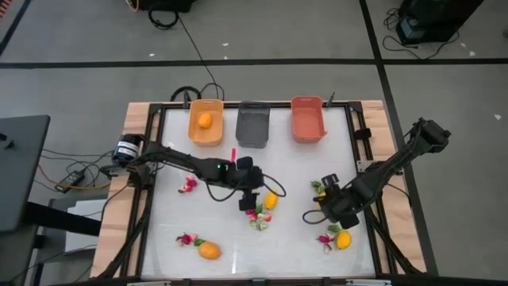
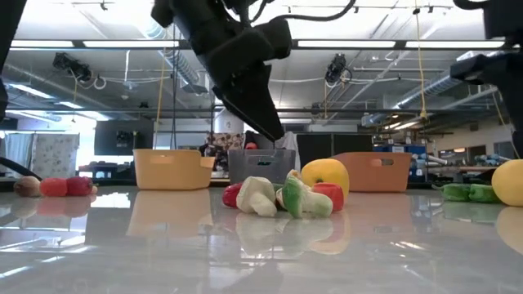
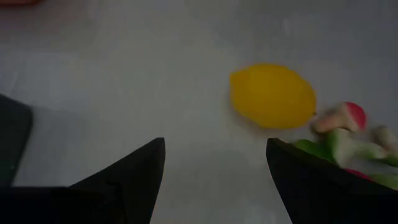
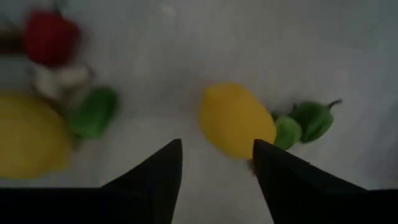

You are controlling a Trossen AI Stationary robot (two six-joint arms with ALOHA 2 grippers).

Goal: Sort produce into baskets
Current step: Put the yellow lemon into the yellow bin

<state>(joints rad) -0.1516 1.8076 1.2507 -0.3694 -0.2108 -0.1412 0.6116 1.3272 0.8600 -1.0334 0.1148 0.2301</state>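
Both grippers low over the white table (image 1: pixel 238 254) among scattered toy produce

Taking the dark grey basket (image 1: pixel 253 125) at the table's far edge as landmark: the yellow-orange basket (image 1: pixel 205 123) stands just left of it holding one orange fruit (image 1: pixel 205 120), the salmon basket (image 1: pixel 308 119) just right. Nearer than the grey basket, the left gripper (image 1: pixel 251 204) hangs with fingers apart and empty, just beside a lemon (image 1: pixel 271 200) and a radish-and-greens cluster (image 1: pixel 258 219). Farther right, the right gripper (image 1: pixel 343 219) has fingers apart around nothing, close over another lemon (image 4: pixel 236 121) with green bits (image 4: pixel 305 122) beside it
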